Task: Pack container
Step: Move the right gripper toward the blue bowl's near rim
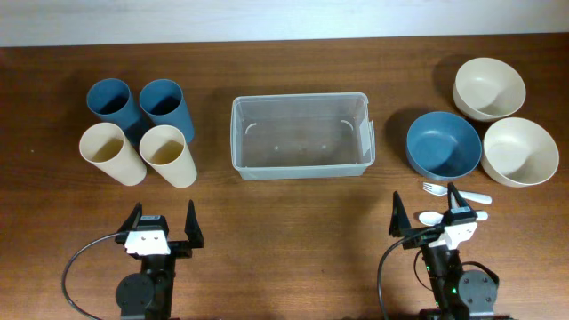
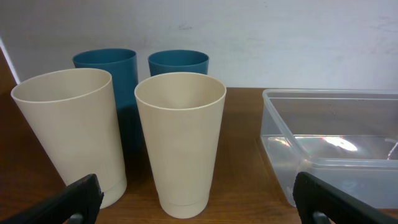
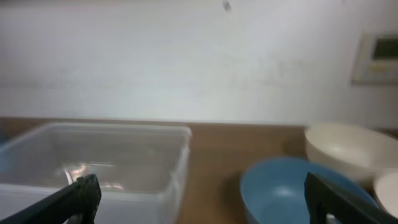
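Note:
The clear plastic container [image 1: 300,135] stands empty at the table's middle; it also shows in the left wrist view [image 2: 336,149] and the right wrist view [image 3: 106,155]. Two blue cups [image 1: 114,101] [image 1: 165,105] and two cream cups [image 1: 110,152] [image 1: 167,155] stand to its left. A blue bowl [image 1: 444,143] and two cream bowls [image 1: 488,87] [image 1: 520,150] sit to its right. A white fork [image 1: 455,191] and a white spoon [image 1: 436,216] lie in front of the bowls. My left gripper [image 1: 164,224] is open and empty near the front edge. My right gripper [image 1: 425,213] is open over the spoon.
The cream cups fill the left wrist view [image 2: 180,140], with the blue cups [image 2: 107,65] behind them. The blue bowl [image 3: 292,190] and a cream bowl [image 3: 348,146] show in the right wrist view. A white wall runs behind the table.

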Motion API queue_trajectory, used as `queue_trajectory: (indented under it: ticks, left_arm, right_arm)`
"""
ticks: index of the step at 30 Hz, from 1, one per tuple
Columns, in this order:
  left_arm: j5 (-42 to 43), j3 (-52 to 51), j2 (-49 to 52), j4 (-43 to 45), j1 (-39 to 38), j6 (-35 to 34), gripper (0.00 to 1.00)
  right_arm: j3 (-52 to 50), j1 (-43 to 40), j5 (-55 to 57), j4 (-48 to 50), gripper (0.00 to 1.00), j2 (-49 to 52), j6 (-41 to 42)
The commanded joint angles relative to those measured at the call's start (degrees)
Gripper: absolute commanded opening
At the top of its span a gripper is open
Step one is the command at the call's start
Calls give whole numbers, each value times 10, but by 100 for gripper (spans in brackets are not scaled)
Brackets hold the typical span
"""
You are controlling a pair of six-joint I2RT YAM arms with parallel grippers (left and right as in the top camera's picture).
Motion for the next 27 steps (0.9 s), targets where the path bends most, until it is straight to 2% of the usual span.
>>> queue_trajectory:
  ticks: [1, 3, 6, 12, 15, 18, 20, 23, 27]
  left_arm:
    - [-4, -1, -5, -4, 3, 7, 100]
    - [-3, -1, -5, -4, 3, 7, 100]
    - [-4, -1, -5, -4, 3, 7, 100]
    - [-4, -1, -5, -4, 3, 7, 100]
    - [-4, -1, -5, -5, 3, 7, 100]
    - [-3, -1, -5, -5, 3, 7, 100]
    - [-4, -1, -5, -5, 3, 7, 100]
    - [-3, -1, -5, -4, 3, 7, 100]
    - [-4, -1, -5, -5, 3, 7, 100]
  right_arm:
    - [37, -4, -23, 9, 99, -2, 0]
    - [70, -4, 4, -16, 99, 7, 2]
    - [136, -5, 66, -95, 99, 35, 49]
    - [316, -5, 101, -235, 99, 168, 51]
    - [402, -5, 79, -289, 99, 242, 52]
    - [476, -5, -18, -334, 99, 309, 52]
    - [498, -5, -56, -360, 99, 341, 51]
    - [503, -5, -52, -360, 99, 374, 57]
    - [513, -14, 44, -365, 99, 408, 182]
